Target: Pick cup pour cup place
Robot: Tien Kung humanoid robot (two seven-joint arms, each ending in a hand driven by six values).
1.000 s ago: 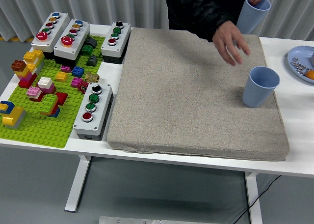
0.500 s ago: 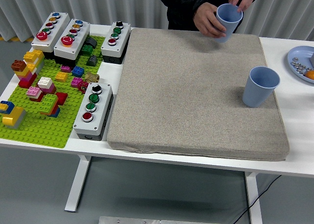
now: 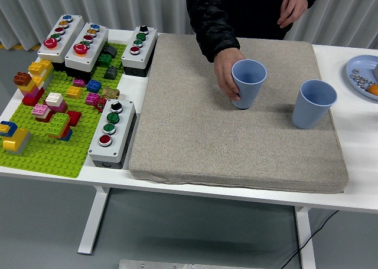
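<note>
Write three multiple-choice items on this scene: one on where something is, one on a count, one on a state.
1. Where does the free-standing blue cup stand?
A. on the green brick baseplate
B. on the beige mat, near its right edge
C. on the blue plate

2. How many blue cups are in view?
A. one
B. two
C. three

3. What holds the other cup?
A. nothing
B. a robot hand
C. a person's hand

Answers:
1 B, it stands upright on the mat, right side.
2 B, one stands alone and one is held.
3 C, the person's hand wraps its side; no robot hand is in view.
</note>
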